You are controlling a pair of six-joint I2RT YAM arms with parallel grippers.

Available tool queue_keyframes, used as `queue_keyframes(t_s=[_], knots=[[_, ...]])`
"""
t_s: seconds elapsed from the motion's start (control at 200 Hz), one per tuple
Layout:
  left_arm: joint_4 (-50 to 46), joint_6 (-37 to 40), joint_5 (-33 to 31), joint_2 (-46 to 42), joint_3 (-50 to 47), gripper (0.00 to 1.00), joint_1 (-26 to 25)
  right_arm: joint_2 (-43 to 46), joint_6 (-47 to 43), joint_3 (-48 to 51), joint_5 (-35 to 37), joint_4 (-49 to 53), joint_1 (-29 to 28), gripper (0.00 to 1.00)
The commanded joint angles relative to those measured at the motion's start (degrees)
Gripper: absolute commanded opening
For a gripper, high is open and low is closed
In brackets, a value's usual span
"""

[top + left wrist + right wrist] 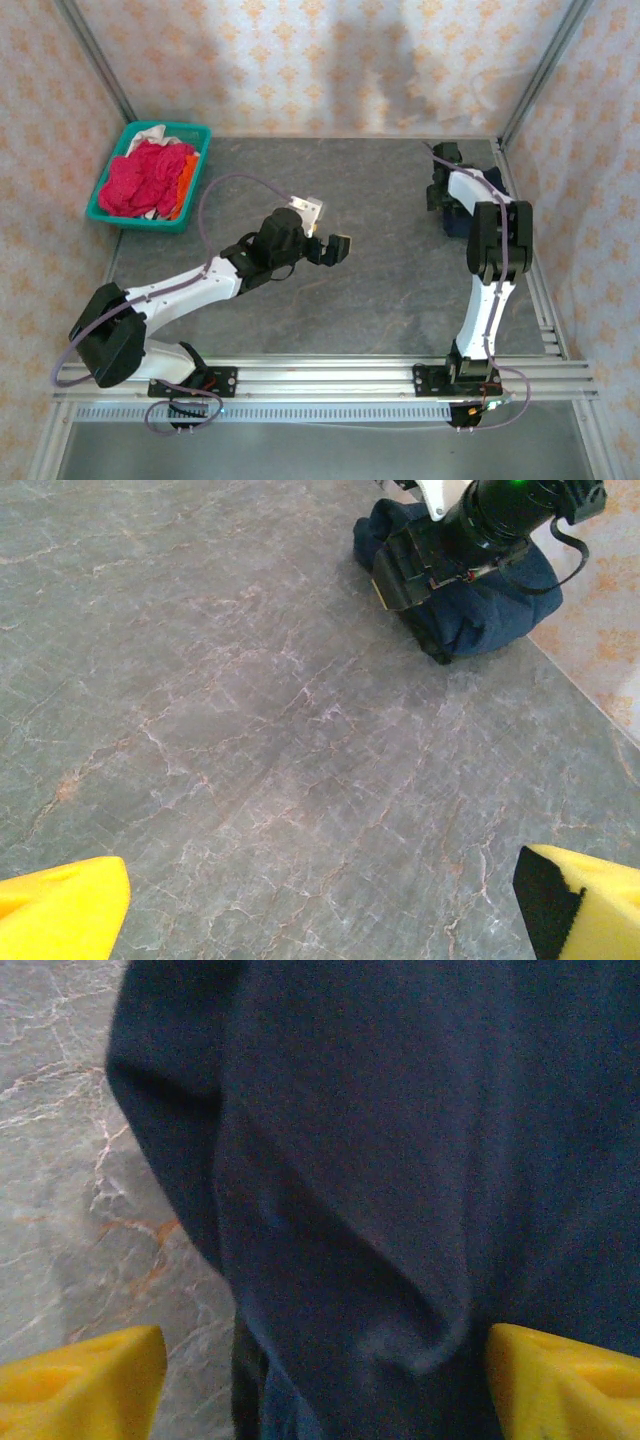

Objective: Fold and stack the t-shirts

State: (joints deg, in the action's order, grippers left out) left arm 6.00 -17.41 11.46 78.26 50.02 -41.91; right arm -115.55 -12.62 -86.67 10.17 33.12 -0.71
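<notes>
The right gripper (320,1385) is hanging with its fingers spread wide just over the bunched navy t-shirt (400,1160), which is lying near the table's (200,700) right edge. The left gripper (320,900) is hovering mid-table, fingers also wide apart, well away from the shirt.

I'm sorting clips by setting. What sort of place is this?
Most likely a lab robot test cell, not a home: a left arm and right arm bolted to an aluminium rail, a grey stone-look table, and patterned backdrop walls within a metal frame.
</notes>
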Motion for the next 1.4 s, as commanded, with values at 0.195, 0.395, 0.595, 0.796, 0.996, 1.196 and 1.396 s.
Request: queue_keyframes(t_s=[0.195,0.395,0.595,0.796,0.996,1.196,1.396], knots=[[2.17,1.33,-0.83,-0.79,-0.11,1.00,-0.19,16.64,15.92,10.86,-8.88,-10.71,10.08,0.88],[2.26,1.27,-0.52,-0.78,-0.27,1.00,-0.19,10.58,20.51,9.61,-11.58,-10.00,16.24,0.56],[2.01,1.39,-1.10,-2.15,-1.06,1.00,-0.15,3.10,22.84,5.84,-13.32,-6.58,19.41,0.51],[1.33,1.09,-2.91,-3.36,-1.46,1.00,0.04,8.19,22.67,9.88,-15.42,-9.24,19.30,0.69],[0.02,0.70,-7.33,-4.97,-2.20,1.00,2.60,20.66,21.72,18.61,-14.32,-12.94,17.20,0.90],[-3.54,1.77,-14.65,-11.55,-5.32,1.00,10.42,37.73,16.25,34.17,-14.19,-23.47,11.37,1.00],[-0.60,11.44,-24.10,-21.83,-14.68,1.00,17.30,52.19,15.77,52.07,-17.51,-39.43,7.09,0.99]])
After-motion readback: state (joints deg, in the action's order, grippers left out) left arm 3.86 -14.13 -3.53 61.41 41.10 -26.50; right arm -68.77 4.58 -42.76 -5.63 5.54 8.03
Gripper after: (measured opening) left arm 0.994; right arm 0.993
